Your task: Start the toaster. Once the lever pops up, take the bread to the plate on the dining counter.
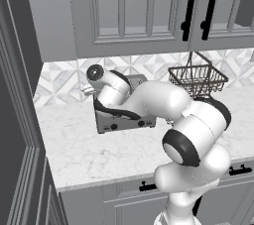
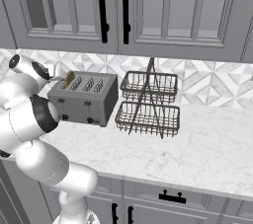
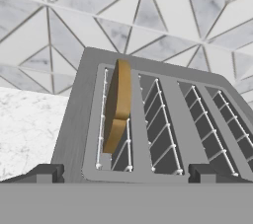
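Note:
The grey four-slot toaster (image 2: 86,100) (image 1: 124,122) (image 3: 173,119) stands on the marble worktop against the tiled wall. The golden-tan bread (image 3: 117,104) (image 2: 69,79) stands on edge in the leftmost slot, its upper part well above the slot. My gripper (image 3: 126,173) (image 2: 55,74) hovers over the toaster's near left end, open, one fingertip (image 3: 47,173) on each side of the slots' end, nothing between them. In the left base view my arm covers most of the toaster. The plate and the dining counter are out of view.
A two-tier wire basket stand (image 2: 148,104) (image 1: 198,78) stands just right of the toaster. Wall cabinets (image 2: 123,11) hang low above. A tall dark cabinet side (image 1: 15,120) closes the left. The worktop (image 2: 207,149) stretches off to the right.

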Robot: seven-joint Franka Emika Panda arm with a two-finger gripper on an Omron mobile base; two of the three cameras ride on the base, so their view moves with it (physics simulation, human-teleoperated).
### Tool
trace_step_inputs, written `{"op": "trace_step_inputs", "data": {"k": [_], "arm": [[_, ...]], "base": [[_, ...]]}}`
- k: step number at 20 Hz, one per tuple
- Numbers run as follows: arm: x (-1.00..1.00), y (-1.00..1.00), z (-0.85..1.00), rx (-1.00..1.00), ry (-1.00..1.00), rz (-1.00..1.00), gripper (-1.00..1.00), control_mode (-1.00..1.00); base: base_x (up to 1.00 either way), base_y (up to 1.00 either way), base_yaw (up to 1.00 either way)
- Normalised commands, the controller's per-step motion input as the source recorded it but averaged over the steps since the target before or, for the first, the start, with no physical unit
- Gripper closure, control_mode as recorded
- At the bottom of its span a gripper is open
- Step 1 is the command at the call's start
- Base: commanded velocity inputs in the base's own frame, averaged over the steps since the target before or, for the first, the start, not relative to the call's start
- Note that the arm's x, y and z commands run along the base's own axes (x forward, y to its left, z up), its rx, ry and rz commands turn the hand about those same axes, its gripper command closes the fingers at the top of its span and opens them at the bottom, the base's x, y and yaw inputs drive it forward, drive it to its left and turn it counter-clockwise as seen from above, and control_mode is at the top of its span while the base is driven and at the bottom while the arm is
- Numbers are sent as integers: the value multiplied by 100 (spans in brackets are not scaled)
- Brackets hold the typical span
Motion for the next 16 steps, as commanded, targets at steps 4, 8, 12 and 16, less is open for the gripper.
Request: {"op": "trace_step_inputs", "data": {"k": [4, 8, 12, 16], "arm": [[0, 0, 0, 0, 0, 0, -100, -100], [0, 0, 0, 0, 0, 0, -100, -100], [0, 0, 0, 0, 0, 0, -100, -100], [0, 0, 0, 0, 0, 0, -100, -100]], "base": [[0, 0, 0], [0, 0, 0], [0, 0, 0], [0, 0, 0]]}}
